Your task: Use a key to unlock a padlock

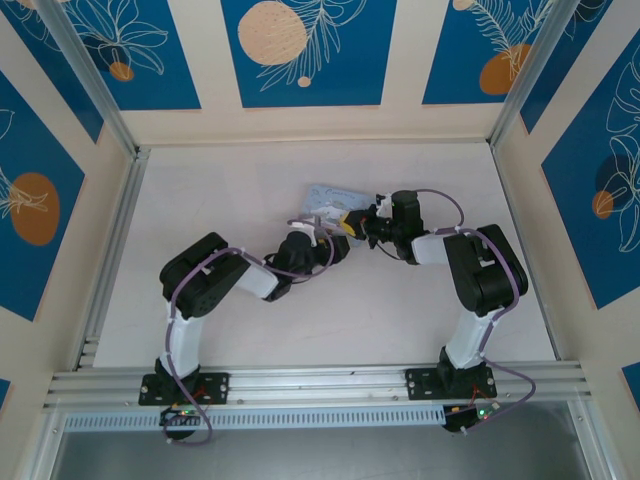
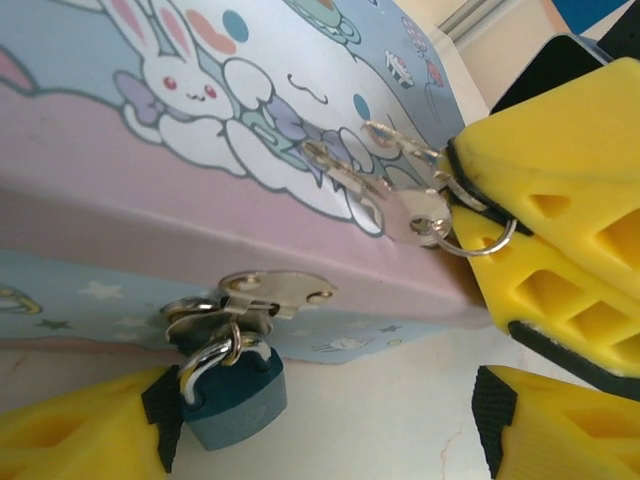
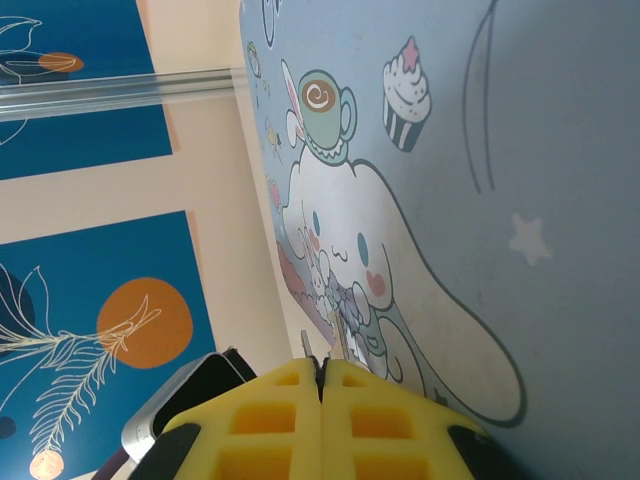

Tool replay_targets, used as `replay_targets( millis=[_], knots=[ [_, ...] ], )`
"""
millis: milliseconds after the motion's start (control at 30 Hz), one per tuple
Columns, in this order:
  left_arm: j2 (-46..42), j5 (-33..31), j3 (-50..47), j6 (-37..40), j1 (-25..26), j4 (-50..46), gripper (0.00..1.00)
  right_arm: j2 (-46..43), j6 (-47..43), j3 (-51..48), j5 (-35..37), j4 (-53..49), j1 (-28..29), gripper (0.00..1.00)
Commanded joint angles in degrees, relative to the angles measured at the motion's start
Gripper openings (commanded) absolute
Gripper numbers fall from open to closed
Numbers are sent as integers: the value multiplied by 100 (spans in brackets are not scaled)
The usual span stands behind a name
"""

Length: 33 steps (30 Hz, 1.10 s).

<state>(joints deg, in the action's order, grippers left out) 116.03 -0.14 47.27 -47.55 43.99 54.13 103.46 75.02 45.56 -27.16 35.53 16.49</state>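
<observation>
Top: left gripper (image 1: 335,243) and right gripper (image 1: 355,222) meet at the pale blue tin (image 1: 322,193).

Left wrist: padlock (image 2: 235,395) hangs off the tin's hasp (image 2: 272,290) between the spread left fingers (image 2: 85,435), unclamped. The right gripper seems to pinch the key ring (image 2: 482,238). The key (image 2: 345,172) hangs from the ring, apart from the padlock.

Right wrist: pads (image 3: 275,415) pressed together.

Risk: the key pivots on the ring and the free padlock swings away when pushed.
</observation>
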Motion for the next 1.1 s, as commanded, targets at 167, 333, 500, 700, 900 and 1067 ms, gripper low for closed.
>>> replay_targets(
  millis=[167, 333, 500, 700, 900, 1067],
  knots=[
    [-51, 69, -149, -129, -41, 379, 71, 220, 30, 1, -26, -290, 29, 0],
    [-14, 78, -61, -57, 6, 280, 67, 248, 42, 6, -17, -292, 23, 0],
    [162, 14, 82, -78, 5, 138, 62, 280, 56, 23, -26, -282, 24, 0],
    [368, 57, 248, -94, 31, 109, 52, 329, 78, 42, -31, -263, 21, 0],
    [369, -63, 208, -184, 116, 177, 57, 369, 91, 63, -44, -231, 22, 0],
    [332, -266, 9, -609, 110, 594, 62, 385, 91, 42, -55, -211, 25, 0]
  ],
)
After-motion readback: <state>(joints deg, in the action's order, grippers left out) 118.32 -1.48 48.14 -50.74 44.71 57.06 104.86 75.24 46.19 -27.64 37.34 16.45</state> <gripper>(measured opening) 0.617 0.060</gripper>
